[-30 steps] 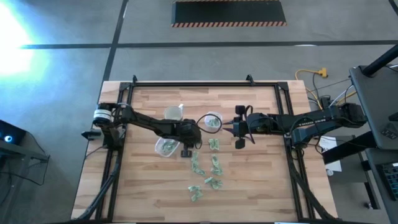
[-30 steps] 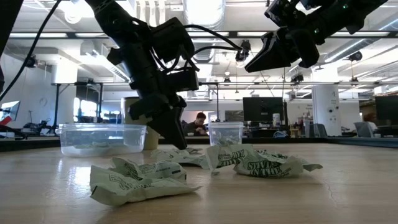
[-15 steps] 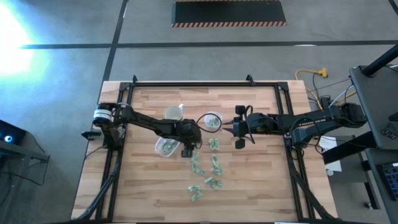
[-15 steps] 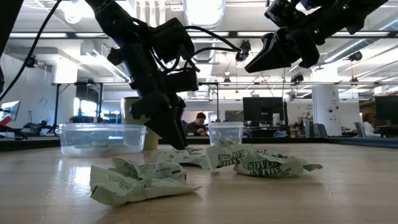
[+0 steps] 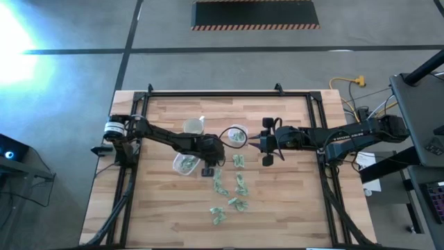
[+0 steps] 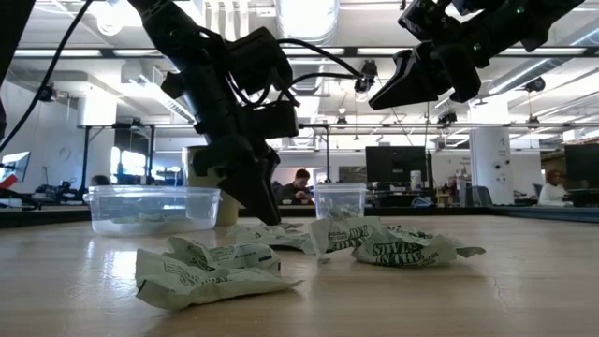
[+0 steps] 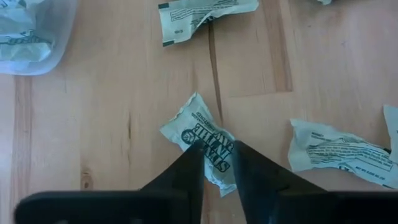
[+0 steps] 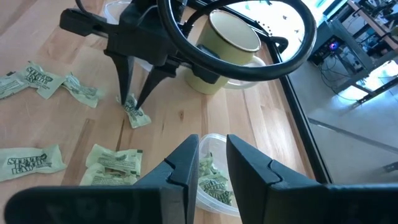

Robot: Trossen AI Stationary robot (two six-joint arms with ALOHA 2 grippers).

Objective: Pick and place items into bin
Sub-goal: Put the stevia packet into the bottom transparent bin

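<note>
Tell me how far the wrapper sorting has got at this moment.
Some wrapped pieces already lie in the round tub below the right gripper, which hovers nearly closed above it. The left gripper is down on the table, fingers straddling one wrapper, not lifted. About ten more lie loose on the table.

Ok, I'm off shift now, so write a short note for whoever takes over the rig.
Left gripper: down at the table, fingers closing around one wrapped piece, not yet lifted.
Right gripper: nearly closed, empty, above the small round bin.
Done: some pieces lie in that bin and in the larger clear bin.
Left: loose pieces scattered on the table. The yellowish cup is not an item.
</note>
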